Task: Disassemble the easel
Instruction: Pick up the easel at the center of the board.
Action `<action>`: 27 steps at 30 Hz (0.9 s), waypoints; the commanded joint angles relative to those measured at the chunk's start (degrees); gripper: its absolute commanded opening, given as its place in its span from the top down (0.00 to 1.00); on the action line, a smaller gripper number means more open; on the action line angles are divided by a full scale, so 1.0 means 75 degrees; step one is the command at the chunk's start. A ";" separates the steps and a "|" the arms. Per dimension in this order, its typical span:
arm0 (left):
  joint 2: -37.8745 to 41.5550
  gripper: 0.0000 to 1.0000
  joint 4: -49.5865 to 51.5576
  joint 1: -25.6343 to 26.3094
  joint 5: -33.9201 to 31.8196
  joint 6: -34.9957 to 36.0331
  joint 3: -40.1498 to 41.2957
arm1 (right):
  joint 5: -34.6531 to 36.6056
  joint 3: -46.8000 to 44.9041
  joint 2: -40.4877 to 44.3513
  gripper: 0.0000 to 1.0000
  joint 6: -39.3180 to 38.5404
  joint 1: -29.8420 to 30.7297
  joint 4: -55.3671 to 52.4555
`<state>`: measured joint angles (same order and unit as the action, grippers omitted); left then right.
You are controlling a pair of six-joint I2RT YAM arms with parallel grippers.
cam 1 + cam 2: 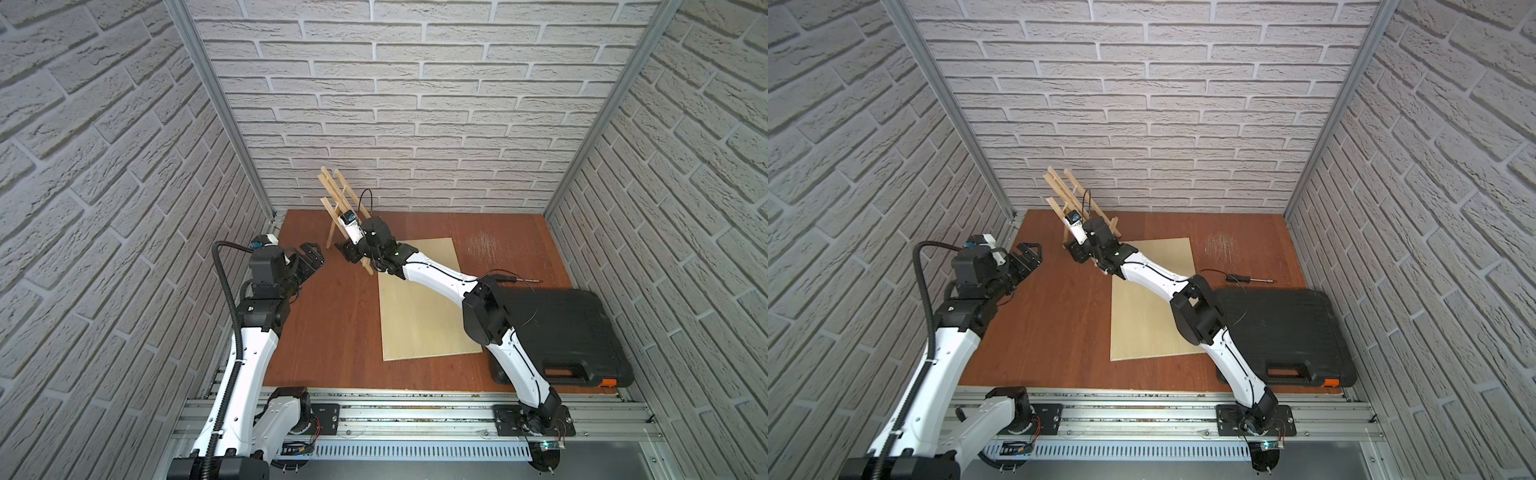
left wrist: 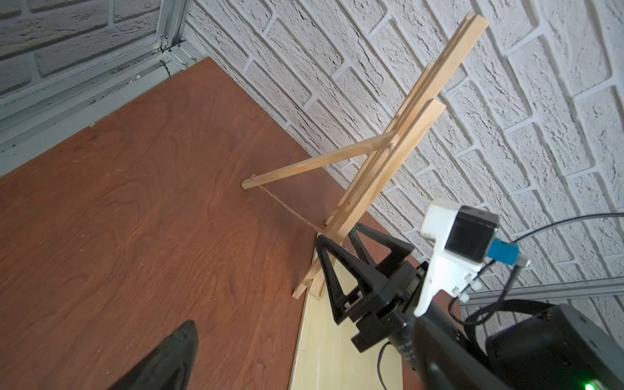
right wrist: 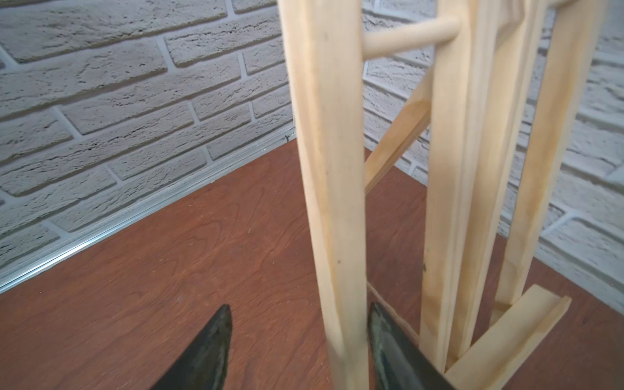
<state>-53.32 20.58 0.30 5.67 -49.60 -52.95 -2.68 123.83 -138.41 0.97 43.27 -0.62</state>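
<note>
Nearest us, our left gripper (image 1: 311, 257) hangs wide open at left. Our right gripper (image 3: 300, 309) straddles a slat (image 3: 331, 169) of the easel (image 1: 334, 193), standing far left by the board (image 1: 419, 316): one finger (image 3: 388, 344) touching, one apart.

Easel (image 1: 338, 195) at back of table (image 1: 332, 324), board (image 1: 419, 316) before it, case (image 1: 569, 328) rightward.

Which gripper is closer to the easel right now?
Right. The right gripper straddles a front slat of the easel low down; the left gripper hangs open off to the side, not touching it.
</note>
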 commanded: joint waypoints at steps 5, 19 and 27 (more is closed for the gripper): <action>-0.0145 0.02 -0.0312 0.0020 0.0084 -0.0021 0.0104 | -0.0481 -0.0194 -0.0014 0.41 0.0050 -0.0314 0.1608; -0.0384 0.02 -0.0262 -0.0239 -0.0152 0.0078 0.0120 | -0.2199 0.0329 -0.0491 0.48 0.0535 -0.0686 0.1526; -0.0521 0.02 -0.0239 -0.0332 -0.0133 0.0084 0.0104 | -0.2420 0.1284 -0.1200 0.55 0.0661 -0.0681 0.0965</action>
<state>-57.45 20.56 -1.74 5.19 -49.65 -52.42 -19.46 132.27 -147.33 5.15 37.78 6.50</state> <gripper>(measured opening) 0.982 0.461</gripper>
